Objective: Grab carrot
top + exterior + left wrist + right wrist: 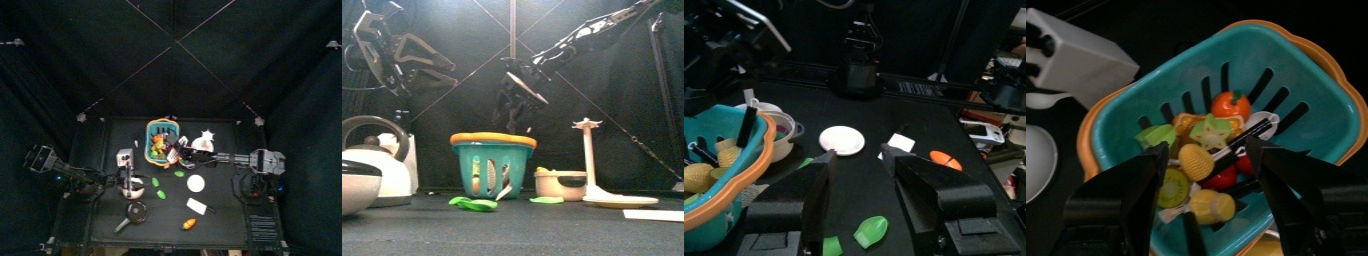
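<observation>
Black curtains close off your pen on every side but the front, and the small black table [100, 225] sits in the middle of it; no label or lettering can be read on anything there.

Your right gripper [1205, 160] hangs over the teal basket [492, 165] with the orange rim, jaws spread wide and gripping nothing. Below it the basket holds a jumble of toy food, among it an orange fruit [1231, 106], yellow pieces and a green piece. That basket stands near the table's far edge, about midway along it.

Your left gripper [858, 190] is raised above the left part of the table, jaws apart and empty, looking across the surface.

You will find the carrot [945, 159] lying alone on bare table near the front edge, well apart from both grippers. Between it and the basket lie a white square piece [899, 143] and a white round disc [842, 138]. Small green pieces [159, 190] lie on the table in front of the basket, and a kettle [374, 160] stands toward the left edge. A white stand [588, 160] on a plate rises toward the right edge, with a small cup [559, 184] beside it.
</observation>
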